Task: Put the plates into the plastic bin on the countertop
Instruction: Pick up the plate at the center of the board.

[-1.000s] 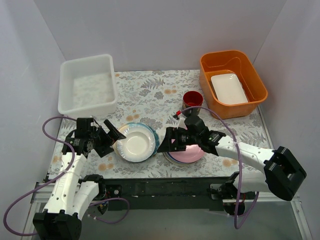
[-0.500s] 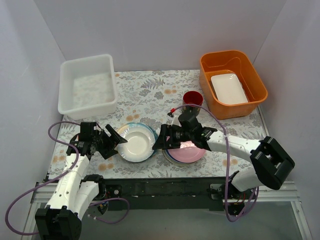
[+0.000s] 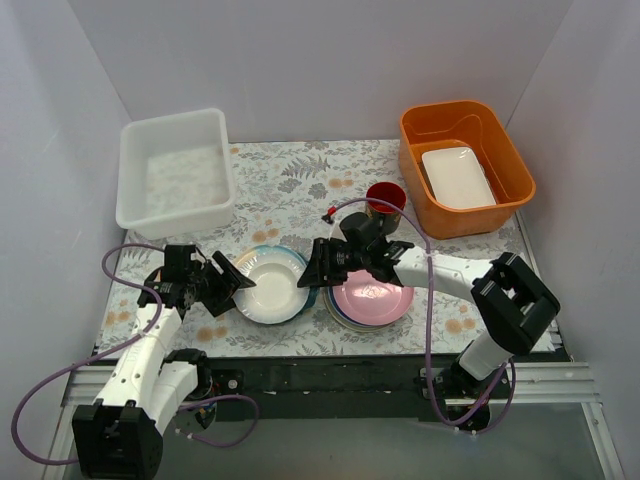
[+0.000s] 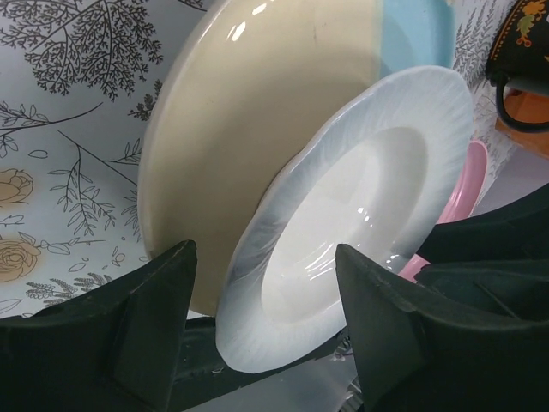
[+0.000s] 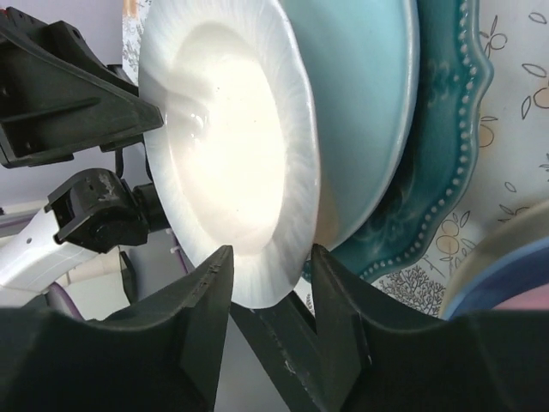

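**Item:** white plate (image 3: pixel 270 287), top of the left stack.

**Location:** on the bench (image 3: pixel 300 180), near edge, left of centre. It rests on a cream and light blue plate (image 4: pixel 223 129), with a dark teal beaded plate (image 5: pixel 446 103) beneath. It is not in the plastic bin (image 3: pixel 175 215), which stands well apart at the far left corner with nothing visible inside.

**Right arm (image 3: pixel 445 272):** within the last second it has swung leftward off the second stack. That stack's pink plate (image 3: pixel 372 297) is now uncovered.
- Right jaws: now at the right-hand rim of the white plate.
- State: parted, with the rim lying in the gap and not yet pinched.

**Left arm (image 3: pixel 145 345):** it has come down to the plate, its jaws closing.
- Left jaws: still well open, astride the left-hand rim of the same plate.
- State: holding nothing.

**Assessment:**
- Both arms now flank one plate, which reads as a two-sided pick-up about to start.
- No plate has been delivered, so the task is at its opening.
- From the left wrist the white plate sits off-centre on the cream and light blue one. It is not yet raised.
- The glaze looks slick, so a shallow hold on the rim may slip.

**Unmoved:** orange tub (image 3: pixel 485 218), white dish (image 3: pixel 458 177), red mug (image 3: pixel 385 197).
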Tool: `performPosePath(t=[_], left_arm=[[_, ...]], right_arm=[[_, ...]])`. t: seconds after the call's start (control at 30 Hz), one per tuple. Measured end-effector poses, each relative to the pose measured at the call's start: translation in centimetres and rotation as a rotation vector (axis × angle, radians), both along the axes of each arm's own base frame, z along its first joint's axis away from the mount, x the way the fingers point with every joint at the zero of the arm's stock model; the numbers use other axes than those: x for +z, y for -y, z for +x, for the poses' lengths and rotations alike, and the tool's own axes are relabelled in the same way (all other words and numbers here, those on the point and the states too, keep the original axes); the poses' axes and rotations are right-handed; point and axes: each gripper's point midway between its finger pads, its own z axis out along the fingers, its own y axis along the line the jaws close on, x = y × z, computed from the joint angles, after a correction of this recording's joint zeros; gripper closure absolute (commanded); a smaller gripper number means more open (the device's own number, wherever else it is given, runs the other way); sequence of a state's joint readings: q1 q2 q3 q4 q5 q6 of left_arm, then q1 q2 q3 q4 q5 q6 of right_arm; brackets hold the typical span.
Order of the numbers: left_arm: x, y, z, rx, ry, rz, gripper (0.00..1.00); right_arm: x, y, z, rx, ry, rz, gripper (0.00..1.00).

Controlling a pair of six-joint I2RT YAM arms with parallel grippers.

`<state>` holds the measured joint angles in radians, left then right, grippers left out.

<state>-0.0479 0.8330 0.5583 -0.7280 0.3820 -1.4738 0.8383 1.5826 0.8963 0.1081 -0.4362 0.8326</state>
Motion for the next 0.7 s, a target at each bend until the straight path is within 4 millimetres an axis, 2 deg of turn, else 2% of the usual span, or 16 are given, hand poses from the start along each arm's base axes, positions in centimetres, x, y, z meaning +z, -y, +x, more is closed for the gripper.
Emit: performPosePath(t=[0.13, 0.23, 0.27, 0.57, 0.7], left_arm=[[-0.6, 0.1, -0.1, 0.004, -0.016, -0.007, 0.4], [-0.5, 0.1, 0.1, 0.012, -0.009, -0.014, 0.48], [-0.5, 0.2, 0.3, 0.015, -0.004, -0.017, 0.55], [-0.7, 0.6, 0.7, 0.016, 0.014, -0.037, 0.67], [-0.9, 1.1, 0.6, -0.003, 0.025, -0.033, 0.85]], right_arm=[[-0.7, -0.1, 0.3, -0.01, -0.006, -0.016, 0.63], [-1.4, -0.1, 0.4, -0.013, -0.018, -0.032, 0.73], [-1.6, -0.1, 0.4, -0.012, -0.02, -0.034, 0.74], [-1.7, -0.1, 0.6, -0.015, -0.023, -0.028, 0.77], [-1.9, 0.1, 1.2, -0.031, -0.024, -0.027, 0.76]])
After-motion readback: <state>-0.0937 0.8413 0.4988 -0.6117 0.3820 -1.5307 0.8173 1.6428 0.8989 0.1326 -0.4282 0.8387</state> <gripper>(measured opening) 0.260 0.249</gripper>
